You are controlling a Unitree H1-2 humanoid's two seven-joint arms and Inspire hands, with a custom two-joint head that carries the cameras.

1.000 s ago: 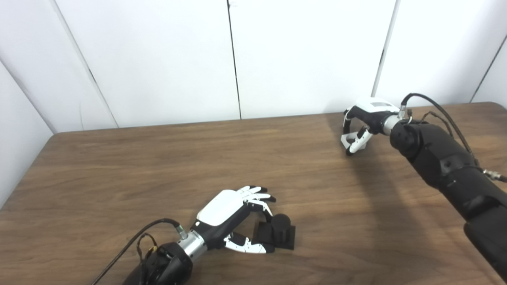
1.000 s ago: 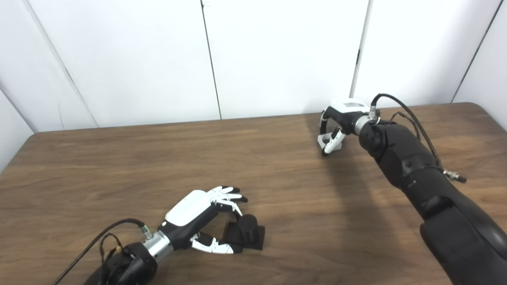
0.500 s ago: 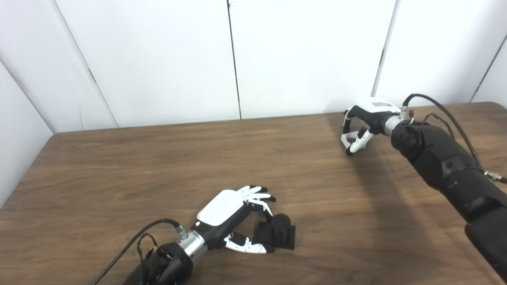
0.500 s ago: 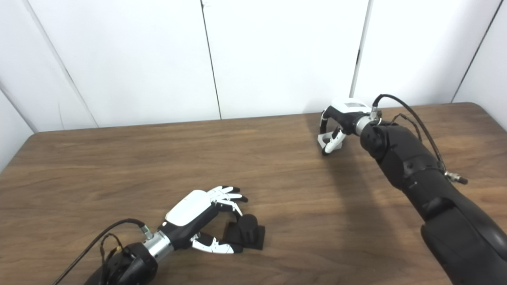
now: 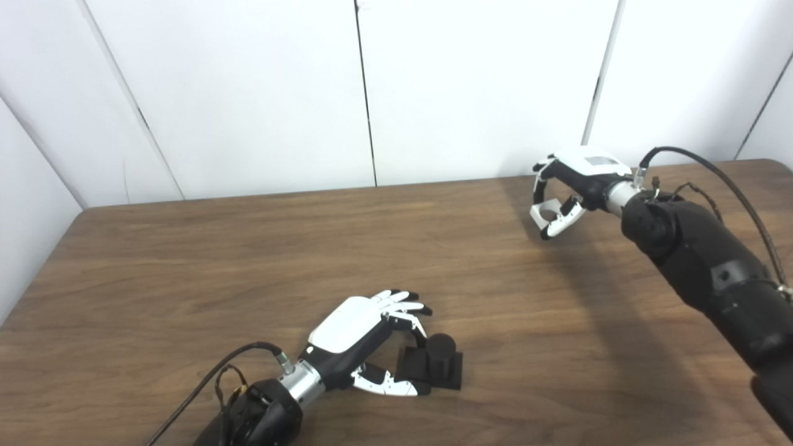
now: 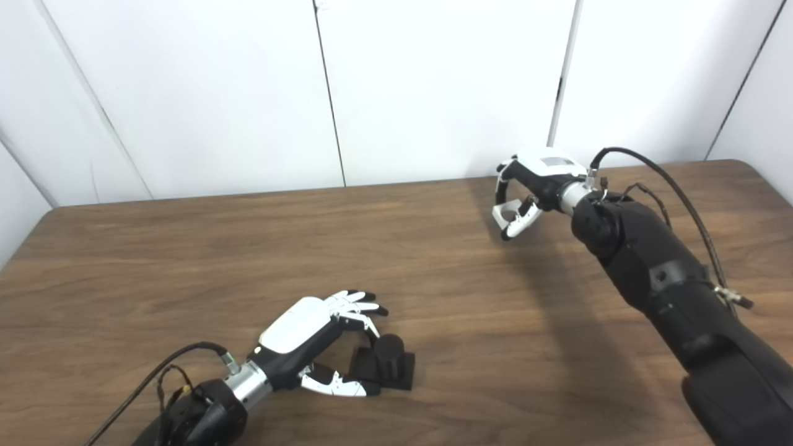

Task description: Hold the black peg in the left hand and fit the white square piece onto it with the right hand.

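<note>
Black peg (image 5: 438, 354) stands upright on its square black base, on the brown desk (image 5: 248, 260) near the front edge. We go big to small: desk first, then both arms. Right arm (image 5: 700, 260) reaches to the far right side; right hand (image 5: 573, 183) is raised there with fingers (image 5: 560, 218) curled around the white square piece (image 5: 545, 212), which sits between fingers and thumb, its round hole showing. Left hand (image 5: 359, 334) lies low by the peg, fingers (image 5: 406, 306) spread above and behind the base, thumb in front along the base edge. We can't tell if they actually grip it. Peg and white piece are well apart.
</note>
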